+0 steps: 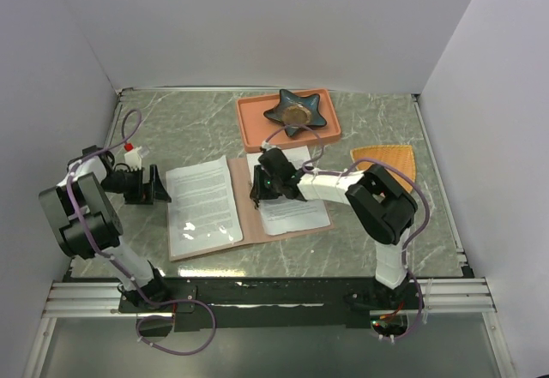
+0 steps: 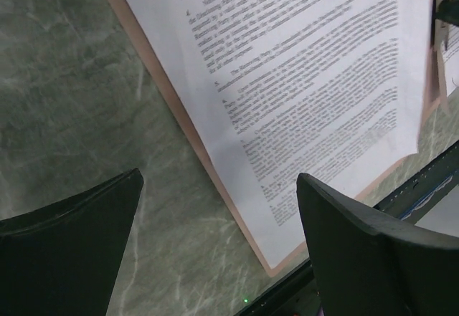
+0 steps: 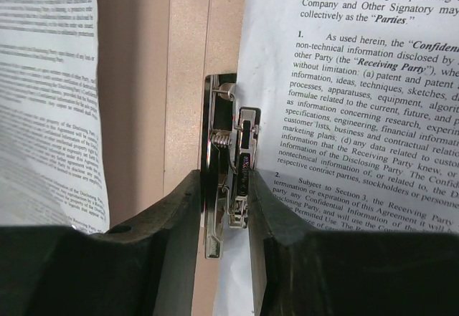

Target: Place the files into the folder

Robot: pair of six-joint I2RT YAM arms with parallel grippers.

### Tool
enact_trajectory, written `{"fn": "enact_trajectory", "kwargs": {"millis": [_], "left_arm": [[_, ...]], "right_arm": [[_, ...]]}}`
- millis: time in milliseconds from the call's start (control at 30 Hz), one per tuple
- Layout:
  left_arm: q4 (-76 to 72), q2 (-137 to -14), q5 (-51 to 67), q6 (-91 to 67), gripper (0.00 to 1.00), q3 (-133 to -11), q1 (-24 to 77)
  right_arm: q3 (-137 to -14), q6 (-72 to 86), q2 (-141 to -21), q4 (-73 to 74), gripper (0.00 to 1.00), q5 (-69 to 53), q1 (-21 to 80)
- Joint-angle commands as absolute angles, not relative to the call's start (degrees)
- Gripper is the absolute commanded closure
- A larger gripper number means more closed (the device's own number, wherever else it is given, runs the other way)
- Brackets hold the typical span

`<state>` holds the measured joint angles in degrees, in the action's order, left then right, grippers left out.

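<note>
**Clip pinched at the folder's spine**

Near the centre of the top view, the right gripper [image 1: 257,195] is closed narrow on the silver clip [image 3: 240,137] of the open folder [image 1: 243,211]. The files [image 1: 203,198] lie on both its halves. At centre left, the left gripper [image 1: 159,187] hovers wide open over the table [image 1: 171,121], just beside the folder.

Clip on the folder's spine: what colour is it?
The clip is shiny silver metal, clearest in the right wrist view.
</note>
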<state>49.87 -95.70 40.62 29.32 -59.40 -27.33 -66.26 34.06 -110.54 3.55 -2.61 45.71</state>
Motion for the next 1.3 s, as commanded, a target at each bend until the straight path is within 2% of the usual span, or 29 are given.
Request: {"fn": "enact_trajectory", "kwargs": {"millis": [0, 300, 633, 667, 733, 833, 867, 900, 1000, 1133, 1233, 1267], "left_arm": [[48.3, -99.2, 42.4, 29.4, 0.04, -63.5, -27.1], [45.8, -98.4, 42.4, 25.9, 0.04, -64.0, -23.0], [49.2, -95.4, 46.8, 23.3, 0.04, -66.6, -19.2], [50.0, -94.8, 47.2, 23.3, 0.01, -67.5, -18.5], [53.7, -94.5, 48.0, 24.2, 0.08, -69.5, -17.9], [55.9, -93.3, 47.8, 24.0, 0.32, -71.6, -17.4], [56.4, -92.6, 46.9, 23.7, 0.48, -72.0, -17.1], [56.6, -92.2, 46.6, 24.1, 0.51, -72.2, -17.1], [56.9, -91.4, 45.8, 23.7, 0.54, -72.2, -17.1], [58.9, -91.7, 46.5, 22.9, 0.5, -74.8, -16.4], [59.8, -90.4, 44.8, 21.2, 0.47, -78.1, -15.2], [59.7, -89.5, 44.2, 20.7, 0.47, -78.9, -14.9]], "right_arm": [[-57.8, 39.5, -115.8, 0.2, 0.99, -10.4, 43.2], [-54.0, 41.0, -117.0, -5.4, 1.0, -14.1, 42.2], [-58.4, 40.6, -116.5, -1.1, 1.0, -13.4, 43.4], [-59.2, 40.3, -116.5, -0.3, 1.0, -12.9, 44.5], [-61.3, 40.2, -117.4, -0.1, 0.97, -13.1, 45.6], [-64.2, 40.5, -118.8, 2.2, 0.89, -13.4, 48.0], [-64.9, 40.8, -119.2, 2.7, 0.86, -13.4, 48.6], [-66.2, 41.0, -119.6, 3.1, 0.82, -13.4, 49.7], [-68.0, 41.9, -120.8, 2.8, 0.8, -14.3, 51.0], [-71.4, 42.8, -122.7, 3.1, 0.75, -16.3, 52.6], [-75.9, 42.5, -124.7, 5.1, 0.67, -17.0, 54.5], [-76.9, 42.8, -125.2, 5.2, 0.6, -17.8, 55.0]]}}
